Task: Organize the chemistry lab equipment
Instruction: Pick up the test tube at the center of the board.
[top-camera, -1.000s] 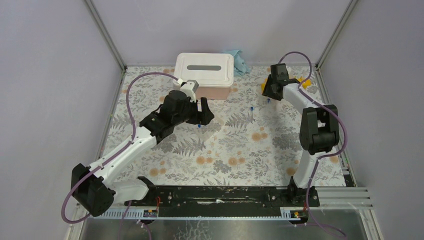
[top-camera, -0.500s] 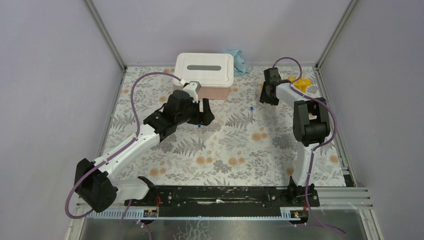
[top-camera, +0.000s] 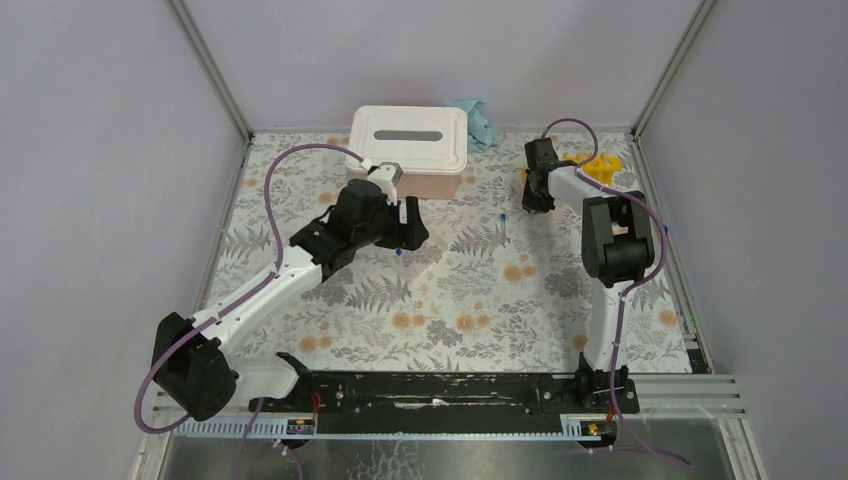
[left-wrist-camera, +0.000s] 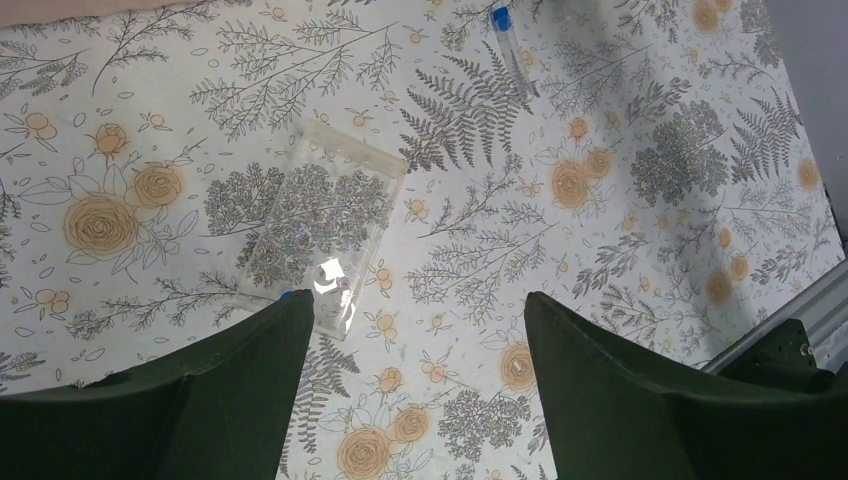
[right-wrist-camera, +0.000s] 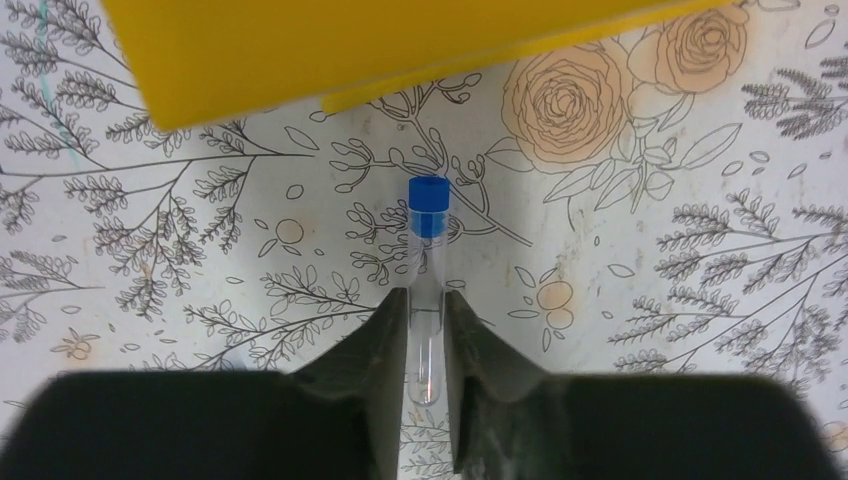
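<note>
The flowered table (top-camera: 450, 320) carries everything. A white lidded box (top-camera: 410, 140) sits just beyond the left gripper (left-wrist-camera: 417, 305); the long yellow test-tube rack (right-wrist-camera: 350, 40) lies just ahead of the right gripper (right-wrist-camera: 426, 300). Under the left gripper's wide-open, empty jaws lies a clear plastic tray (left-wrist-camera: 320, 220) (a loose blue-capped tube (left-wrist-camera: 510, 45) rests farther ahead). The right gripper's fingers are closed on a second blue-capped tube (right-wrist-camera: 427, 260), cap pointing toward the rack.

Spread fingers (left-wrist-camera: 230, 390) hang over a clear tray (left-wrist-camera: 330, 240), blue-capped tube (left-wrist-camera: 510, 45) beyond.
</note>
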